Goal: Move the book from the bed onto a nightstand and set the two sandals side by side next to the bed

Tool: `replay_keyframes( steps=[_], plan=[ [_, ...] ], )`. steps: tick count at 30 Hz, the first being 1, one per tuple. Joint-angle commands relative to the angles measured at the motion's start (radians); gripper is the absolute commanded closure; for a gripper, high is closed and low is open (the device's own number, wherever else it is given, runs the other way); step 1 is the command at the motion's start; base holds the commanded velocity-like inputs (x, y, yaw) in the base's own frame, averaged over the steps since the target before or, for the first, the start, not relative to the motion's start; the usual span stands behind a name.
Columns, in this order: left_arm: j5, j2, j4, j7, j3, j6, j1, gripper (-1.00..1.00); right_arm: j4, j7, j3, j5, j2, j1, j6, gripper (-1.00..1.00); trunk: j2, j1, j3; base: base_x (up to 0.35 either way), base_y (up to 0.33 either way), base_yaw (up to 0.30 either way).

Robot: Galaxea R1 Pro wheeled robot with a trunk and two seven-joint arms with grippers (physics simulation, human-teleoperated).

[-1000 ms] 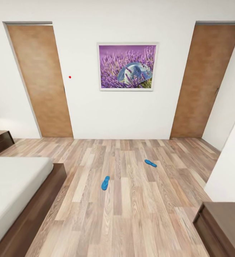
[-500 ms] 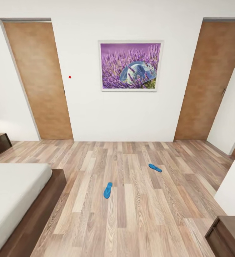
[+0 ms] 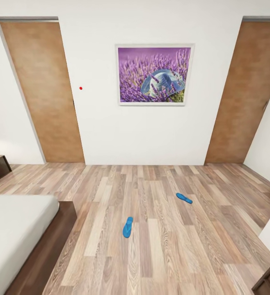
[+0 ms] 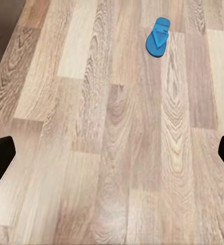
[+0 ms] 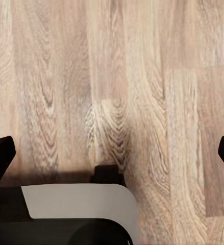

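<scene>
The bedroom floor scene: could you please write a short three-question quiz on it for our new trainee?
1. True or false: the two sandals lie side by side, touching.
2. Which sandal lies closer to the bed? A) the nearer sandal B) the farther sandal
3. Fill in: on the wall between the two doors hangs a ____.

Key
1. False: bare floor separates them, and they point in different directions.
2. A. It also appears in the left wrist view, beyond the left gripper, whose fingertips stand wide apart. The right gripper is open too.
3. Picture, of purple flowers and a hat.
</scene>
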State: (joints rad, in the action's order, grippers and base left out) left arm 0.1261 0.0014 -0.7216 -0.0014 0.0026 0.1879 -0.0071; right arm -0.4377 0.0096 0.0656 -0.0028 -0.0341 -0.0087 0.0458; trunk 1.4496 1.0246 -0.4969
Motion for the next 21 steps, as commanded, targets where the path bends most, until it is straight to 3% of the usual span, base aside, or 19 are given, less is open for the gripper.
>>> replay_keyframes(
  steps=[1, 11, 21],
  plan=[
    [0.009, 0.0, 0.001, 0.0, -0.001, 0.003, 0.0, -1.0, 0.0, 0.001, 0.003, 0.0, 0.0, -0.001, 0.003, -1.0, 0.0, 0.0, -0.001, 0.263, 0.141, 0.0],
    [0.009, 0.0, 0.001, 0.0, -0.001, 0.003, 0.0, -1.0, 0.0, 0.001, 0.002, 0.0, 0.0, 0.0, 0.003, -1.0, 0.0, 0.0, 0.0, 0.242, 0.131, -0.018],
    [0.009, 0.0, 0.001, 0.0, -0.001, 0.004, 0.0, -1.0, 0.0, 0.001, 0.003, -0.001, 0.0, 0.0, 0.003, -1.0, 0.0, 0.0, 0.008, 0.022, 0.01, -0.14]
  ],
)
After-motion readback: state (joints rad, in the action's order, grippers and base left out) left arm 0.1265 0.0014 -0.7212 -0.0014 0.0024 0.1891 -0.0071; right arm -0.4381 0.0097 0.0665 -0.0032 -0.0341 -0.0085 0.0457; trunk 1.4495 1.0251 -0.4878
